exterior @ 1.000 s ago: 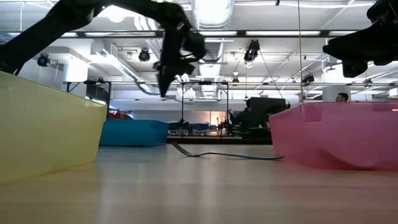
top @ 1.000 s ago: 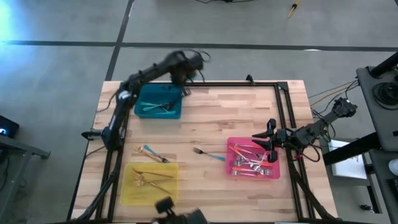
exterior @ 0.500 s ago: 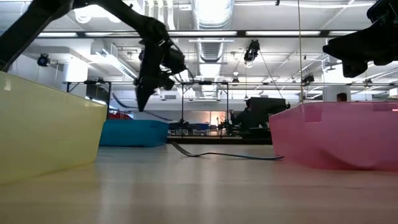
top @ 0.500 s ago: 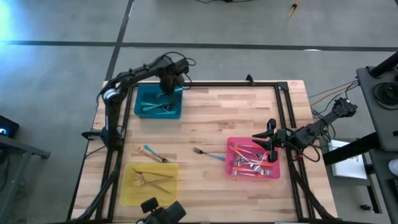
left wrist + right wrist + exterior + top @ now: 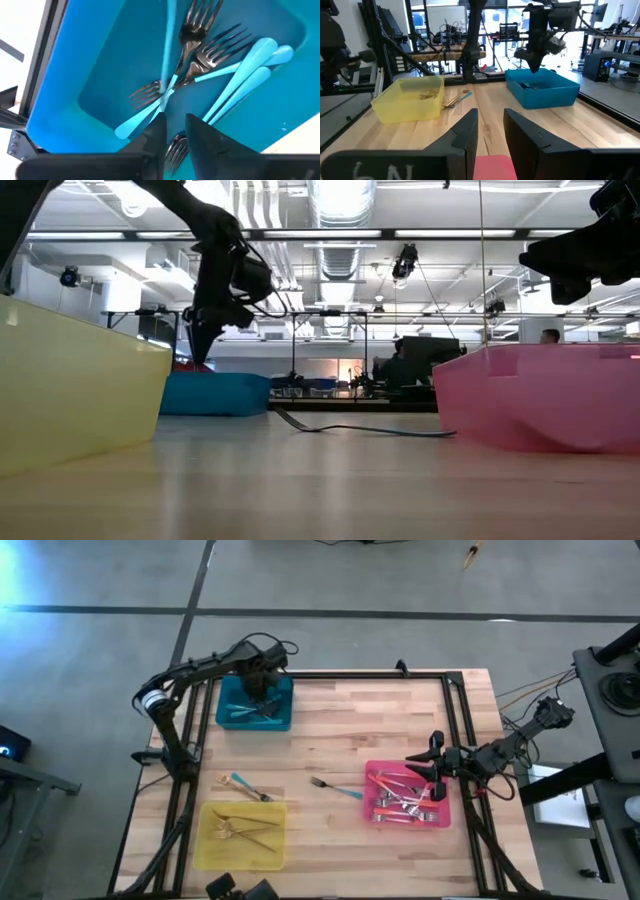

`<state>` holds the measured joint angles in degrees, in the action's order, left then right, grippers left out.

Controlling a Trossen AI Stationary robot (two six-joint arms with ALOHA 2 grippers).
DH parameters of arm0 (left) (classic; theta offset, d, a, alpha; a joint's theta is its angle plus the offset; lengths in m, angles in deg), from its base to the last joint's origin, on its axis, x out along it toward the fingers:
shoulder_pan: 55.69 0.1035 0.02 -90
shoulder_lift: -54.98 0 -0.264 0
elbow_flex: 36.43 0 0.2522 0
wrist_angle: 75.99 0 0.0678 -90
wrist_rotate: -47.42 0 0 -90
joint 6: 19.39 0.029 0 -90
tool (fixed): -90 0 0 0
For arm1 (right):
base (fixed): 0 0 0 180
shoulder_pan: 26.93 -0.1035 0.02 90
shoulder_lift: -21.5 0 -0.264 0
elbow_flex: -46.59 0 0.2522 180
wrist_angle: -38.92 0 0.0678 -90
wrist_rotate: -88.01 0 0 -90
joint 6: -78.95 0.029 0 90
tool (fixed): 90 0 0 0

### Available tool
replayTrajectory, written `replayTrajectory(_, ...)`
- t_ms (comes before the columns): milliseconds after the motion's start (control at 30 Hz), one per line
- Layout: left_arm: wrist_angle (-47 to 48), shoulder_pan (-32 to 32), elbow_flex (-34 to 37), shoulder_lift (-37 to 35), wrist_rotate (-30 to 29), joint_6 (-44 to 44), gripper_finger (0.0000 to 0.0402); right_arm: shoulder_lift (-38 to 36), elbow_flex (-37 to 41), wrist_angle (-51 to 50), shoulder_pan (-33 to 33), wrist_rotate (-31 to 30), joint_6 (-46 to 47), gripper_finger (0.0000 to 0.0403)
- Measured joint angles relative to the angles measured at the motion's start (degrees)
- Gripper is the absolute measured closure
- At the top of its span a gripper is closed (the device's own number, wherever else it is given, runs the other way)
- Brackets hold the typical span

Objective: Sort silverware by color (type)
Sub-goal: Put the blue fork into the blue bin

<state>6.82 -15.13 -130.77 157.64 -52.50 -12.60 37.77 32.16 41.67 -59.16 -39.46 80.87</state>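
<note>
**Clear the teal tray cleanly, then go for the strays**

The left gripper (image 5: 262, 686) hangs over the teal tray (image 5: 228, 720) at upper left of the high view, jaws narrowly parted and holding nothing; its wrist view shows teal forks (image 5: 200, 75) lying crossed below. Lifting straight up should avoid snagging tines. Three forks lie loose on the table (image 5: 380, 730): a teal one (image 5: 336, 788) at centre, and a teal (image 5: 240, 781) and gold one (image 5: 255, 793) just above the yellow tray (image 5: 205, 850). The centre fork looks the easiest target; gripping its handle across the width seems safest. The right gripper (image 5: 425, 766) waits over the pink tray (image 5: 440, 824), jaws slightly apart, empty.
</note>
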Motion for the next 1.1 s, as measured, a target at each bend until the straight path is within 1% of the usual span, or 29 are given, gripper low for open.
replayTrajectory(100, -0.1, -0.2, 0.0, -1.2, 0.2, -0.4, 0.0327, 0.0, 0.0, 0.0, 0.0, 0.0, 0.0, 0.0316)
replayTrajectory(133, -0.1, -0.3, 0.0, -1.5, 1.1, -1.0, 0.0320, 0.0, 0.0, 0.0, 0.0, 0.0, 0.0, 0.0316)
replayTrajectory(167, -0.1, -0.5, -0.2, -1.8, 3.0, -1.6, 0.0315, 0.0, 0.0, 0.0, 0.0, 0.0, 0.0, 0.0316)
replayTrajectory(233, -1.6, -1.4, -0.3, -2.5, 8.9, -1.7, 0.0307, 0.0, 0.0, 0.0, 0.0, 0.0, 0.0, 0.0316)
replayTrajectory(333, -6.2, -4.9, -0.4, -3.4, 17.6, -1.6, 0.0303, 0.0, 0.0, 0.0, 0.0, 0.0, 0.0, 0.0316)
replayTrajectory(400, -9.9, -8.3, -0.4, -3.4, 20.8, -1.4, 0.0302, 0.0, 0.0, 0.0, 0.0, 0.0, 0.0, 0.0316)
replayTrajectory(433, -11.8, -10.2, -0.3, -3.4, 21.4, -1.4, 0.0302, 0.0, 0.0, 0.0, 0.0, 0.0, 0.0, 0.0316)
replayTrajectory(533, -15.5, -17.3, 0.0, -2.6, 21.5, 0.9, 0.0302, 0.0, 0.0, 0.0, 0.0, 0.0, 0.0, 0.0316)
replayTrajectory(700, -18.7, -29.7, 0.6, -0.6, 21.1, 7.3, 0.0302, 0.0, 0.0, 0.0, 0.0, 0.0, 0.0, 0.0316)
replayTrajectory(833, -24.5, -38.0, 1.1, 1.3, 16.4, 9.7, 0.0302, 0.0, 0.0, 0.0, 0.0, 0.0, 0.0, 0.0316)
replayTrajectory(967, -31.1, -43.0, 1.1, 4.4, 13.9, 11.1, 0.0302, 0.0, 0.0, 0.0, 0.0, 0.0, 0.0, 0.0316)
replayTrajectory(1100, -35.7, -44.7, 0.2, 8.8, 13.9, 11.8, 0.0302, 0.0, 0.0, 0.0, 0.0, 0.0, 0.0, 0.0316)
